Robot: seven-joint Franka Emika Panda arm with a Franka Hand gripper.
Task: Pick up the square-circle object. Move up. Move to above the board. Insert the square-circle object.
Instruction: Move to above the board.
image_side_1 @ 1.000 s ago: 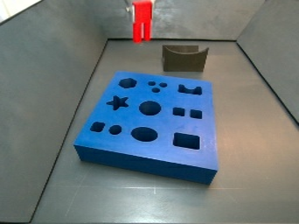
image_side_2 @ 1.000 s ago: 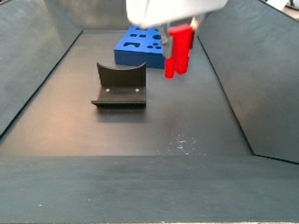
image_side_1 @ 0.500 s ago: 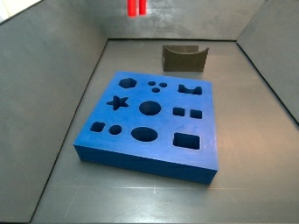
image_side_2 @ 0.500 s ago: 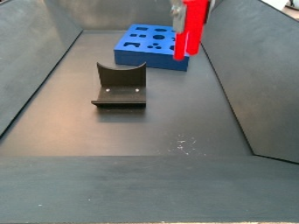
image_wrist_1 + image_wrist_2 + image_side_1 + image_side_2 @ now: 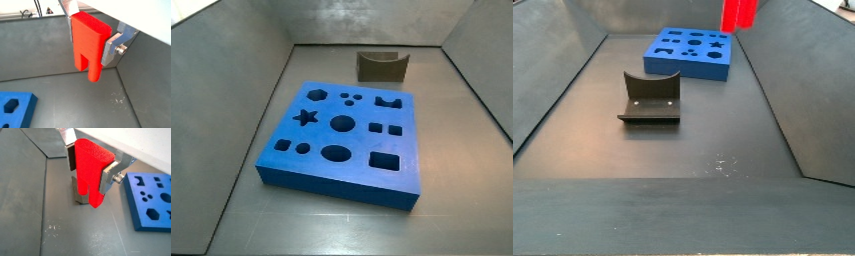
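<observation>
Higher now: gripper [image 5: 93, 42] fingers [image 5: 112, 49] clamping square-circle object [image 5: 88, 46].

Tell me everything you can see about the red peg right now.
The square-circle object is a bright red, smooth, plastic-looking peg, hanging upright. A notch splits its lower end, and both legs are equally long. The gripper clamps it between silver fingers, well above the floor and touching nothing else. In a side view only its lower end shows at the frame's top.

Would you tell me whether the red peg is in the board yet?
Out. The square-circle object hangs in the claw above the floor, beside the board.
</observation>
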